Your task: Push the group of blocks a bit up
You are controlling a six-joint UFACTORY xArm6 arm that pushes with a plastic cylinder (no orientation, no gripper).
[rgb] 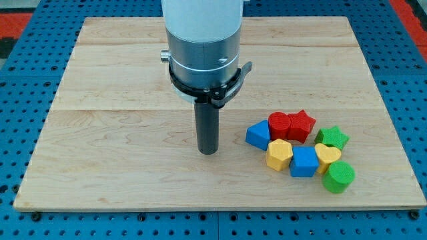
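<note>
My tip [209,151] stands on the wooden board [100,167] to the view's left of the cluster, apart from it; bare wood separates it from the blue block [257,135], the nearest obstacle. Behind that block, packed touching or nearly so, sit the red block [280,125], red star [302,125], yellow hexagon block [279,155], blue block [304,162], yellow heart [327,157], green star [332,138] and green cylinder [339,177]. Open board lies along the view's bottom below them and broadly above them.

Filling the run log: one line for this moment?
my tip: view's left of blocks, apart | nearest: blue block | cluster: view's lower right of board | push: not yet begun
</note>
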